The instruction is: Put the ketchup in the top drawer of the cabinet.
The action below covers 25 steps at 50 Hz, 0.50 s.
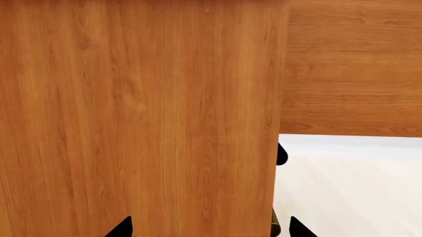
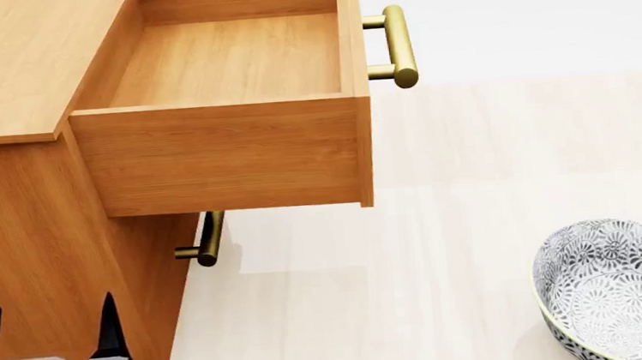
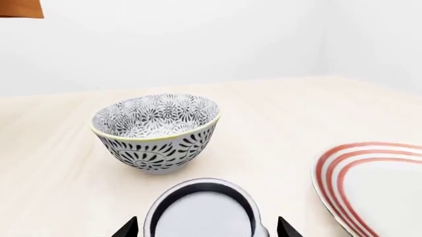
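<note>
The cabinet stands at the left of the head view. Its top drawer is pulled out and empty, with its brass handle on the front. The ketchup shows only in the right wrist view, as a round silver-grey can top standing on the floor; its label is hidden. My right gripper is open, with one fingertip on each side of the can and a gap on both sides. My left gripper is open and empty beside the cabinet's side.
A black-and-white patterned bowl stands on the pale floor at the right; it lies just beyond the can in the right wrist view. A red-striped white plate lies beside the can. The lower drawer's brass handle sits under the open drawer.
</note>
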Motion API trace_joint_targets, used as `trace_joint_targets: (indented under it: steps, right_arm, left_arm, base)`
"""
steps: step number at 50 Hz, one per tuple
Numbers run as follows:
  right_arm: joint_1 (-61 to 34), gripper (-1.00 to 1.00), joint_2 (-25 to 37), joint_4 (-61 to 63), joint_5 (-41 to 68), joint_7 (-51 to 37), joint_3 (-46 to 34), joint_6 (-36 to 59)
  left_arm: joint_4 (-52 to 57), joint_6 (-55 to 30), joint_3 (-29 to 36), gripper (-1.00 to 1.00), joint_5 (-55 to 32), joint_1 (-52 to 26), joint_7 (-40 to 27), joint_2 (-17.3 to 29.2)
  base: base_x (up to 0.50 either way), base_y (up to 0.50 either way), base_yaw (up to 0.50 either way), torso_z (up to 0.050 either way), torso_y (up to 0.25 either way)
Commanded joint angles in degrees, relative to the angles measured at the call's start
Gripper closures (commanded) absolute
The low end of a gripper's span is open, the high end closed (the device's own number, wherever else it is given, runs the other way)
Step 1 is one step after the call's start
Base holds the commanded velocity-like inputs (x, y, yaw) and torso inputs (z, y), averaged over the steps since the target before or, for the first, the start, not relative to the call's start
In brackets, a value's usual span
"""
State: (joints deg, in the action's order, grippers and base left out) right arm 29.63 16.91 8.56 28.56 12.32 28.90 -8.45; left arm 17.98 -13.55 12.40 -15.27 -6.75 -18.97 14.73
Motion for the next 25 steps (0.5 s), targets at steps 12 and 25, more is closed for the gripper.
trace_joint_targets:
  steps: [12,25]
  right_arm:
    - [-0.6,1.0,0.0,-0.4,1.2,0.8,-0.5,-0.1]
    - [-1.1,1.0,0.4,2.4,1.3,-1.3,-0.3,1.2]
  left_arm:
    - [-0.2,0.4,0.1,-1.0,-0.7,0.0,-0.4,0.5]
    - [-0.4,0.5,0.3,-1.0,-1.0,-0.1,-0.7,0.7]
  base:
    - [0.0,0.0,0.0,0.0,0.0]
    - [0.0,0.0,0.0,0.0,0.0]
